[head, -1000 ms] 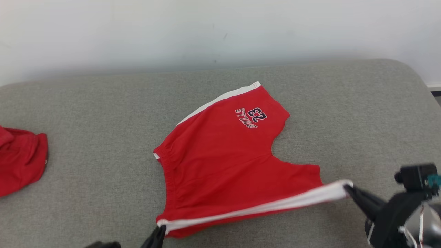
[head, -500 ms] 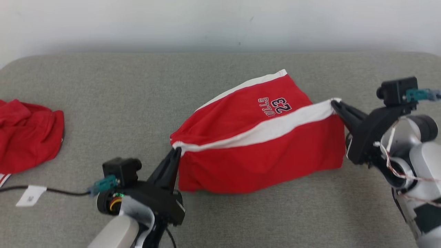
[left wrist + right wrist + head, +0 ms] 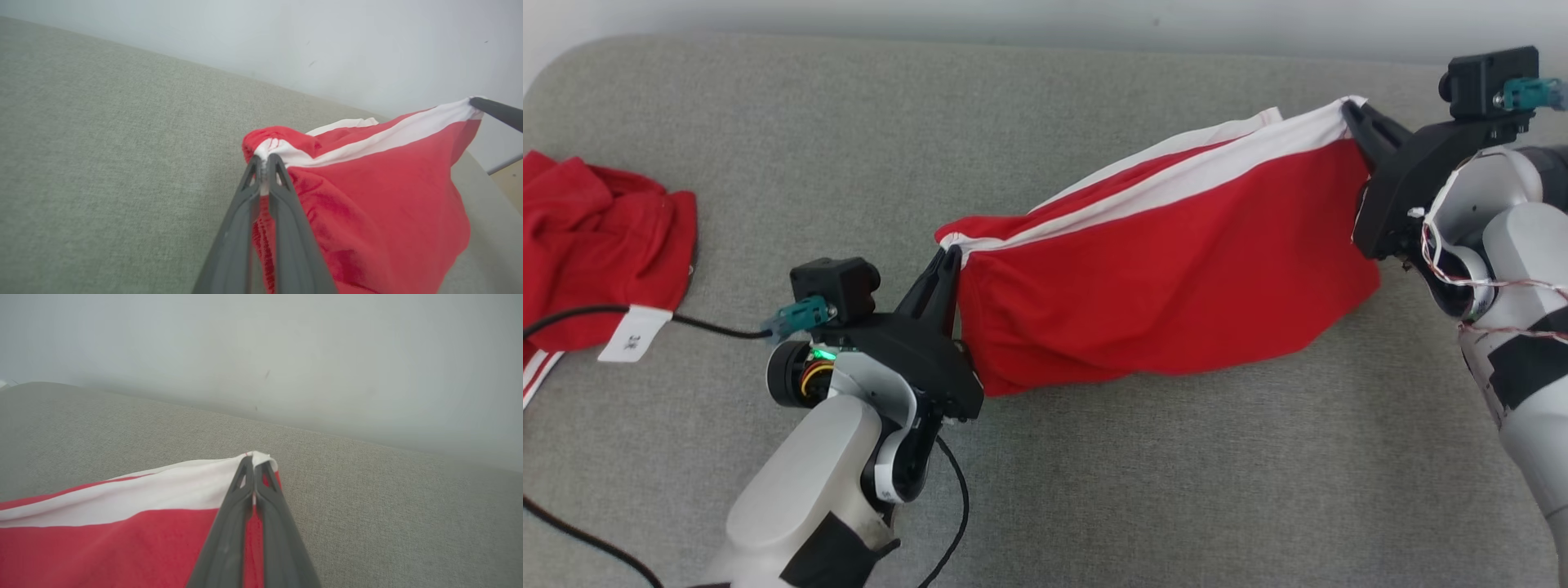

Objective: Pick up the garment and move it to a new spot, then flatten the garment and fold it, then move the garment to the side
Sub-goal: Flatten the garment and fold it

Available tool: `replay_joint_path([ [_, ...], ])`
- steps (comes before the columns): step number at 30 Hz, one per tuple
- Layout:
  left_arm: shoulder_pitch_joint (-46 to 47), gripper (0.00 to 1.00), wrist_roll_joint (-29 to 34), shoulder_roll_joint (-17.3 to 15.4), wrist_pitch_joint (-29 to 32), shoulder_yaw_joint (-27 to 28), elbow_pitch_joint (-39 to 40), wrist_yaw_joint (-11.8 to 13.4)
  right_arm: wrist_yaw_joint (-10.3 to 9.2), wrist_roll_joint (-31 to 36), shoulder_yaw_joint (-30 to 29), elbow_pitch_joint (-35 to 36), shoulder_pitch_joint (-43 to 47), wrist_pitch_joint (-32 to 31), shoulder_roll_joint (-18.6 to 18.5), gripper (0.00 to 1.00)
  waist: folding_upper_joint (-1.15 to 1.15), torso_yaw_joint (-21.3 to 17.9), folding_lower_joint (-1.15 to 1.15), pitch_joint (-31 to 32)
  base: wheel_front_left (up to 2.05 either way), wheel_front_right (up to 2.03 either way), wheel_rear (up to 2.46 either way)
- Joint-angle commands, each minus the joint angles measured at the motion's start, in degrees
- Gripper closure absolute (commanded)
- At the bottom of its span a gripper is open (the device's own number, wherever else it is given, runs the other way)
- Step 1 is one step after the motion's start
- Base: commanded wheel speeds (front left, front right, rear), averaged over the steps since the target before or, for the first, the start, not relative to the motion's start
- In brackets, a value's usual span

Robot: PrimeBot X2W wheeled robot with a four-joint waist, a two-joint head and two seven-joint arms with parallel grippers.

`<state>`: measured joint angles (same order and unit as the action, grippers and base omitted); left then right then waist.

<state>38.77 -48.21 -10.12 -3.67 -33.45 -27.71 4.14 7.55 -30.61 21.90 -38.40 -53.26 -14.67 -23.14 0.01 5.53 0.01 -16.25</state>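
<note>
Two red garments are here. The shorts [image 3: 1176, 269], with white side stripes, hang stretched between the arms over the middle and right of the surface. A crumpled red piece [image 3: 596, 237] lies at the far left, well apart. Two grippers each pinch a white-striped corner tight: the left gripper [image 3: 947, 257] at the gathered waistband end, the right gripper [image 3: 1350, 112] nearer the wall. One black cable [image 3: 711, 327] carries one white tag [image 3: 635, 333]. The grey woven cushion [image 3: 1135, 490] has rounded corners and backs onto a pale wall [image 3: 286, 36]. Bare fabric spreads wide in front of the shorts.
</note>
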Motion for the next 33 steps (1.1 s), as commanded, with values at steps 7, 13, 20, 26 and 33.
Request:
replay_joint_path([
  [7,5.09,1.00,0.27,2.75,-0.97,-0.17,-6.02,-0.58,-0.13,1.71,1.49,-9.76,-6.86,6.49,0.85,1.00,-0.01,3.06,-0.01,-3.78,0.00,0.00,0.00],
  [13,7.76,1.00,0.39,4.69,-1.91,-1.08,-9.70,-1.91,-0.13,2.50,2.18,-16.10,-10.26,9.97,1.66,1.00,-0.01,4.54,-0.01,-4.54,0.00,0.00,0.00],
  [20,9.92,0.55,-0.41,6.29,-3.05,-2.49,-12.56,-3.20,-0.13,3.06,2.86,-22.11,-13.34,13.03,1.86,1.00,-0.01,6.36,-0.01,-4.94,0.00,0.00,0.00],
  [26,10.99,0.00,-0.86,7.05,-6.79,-3.48,-13.93,-3.82,-0.13,3.75,2.88,-27.61,-15.52,16.25,1.53,0.00,-0.01,7.76,-0.01,-5.00,0.00,0.00,0.00],
  [33,7.70,0.00,2.65,3.63,-10.90,-2.69,-11.40,-3.08,-0.13,1.15,1.24,-31.40,-17.72,13.50,3.19,0.00,-0.01,7.83,-0.01,-3.39,0.00,0.00,0.00],
])
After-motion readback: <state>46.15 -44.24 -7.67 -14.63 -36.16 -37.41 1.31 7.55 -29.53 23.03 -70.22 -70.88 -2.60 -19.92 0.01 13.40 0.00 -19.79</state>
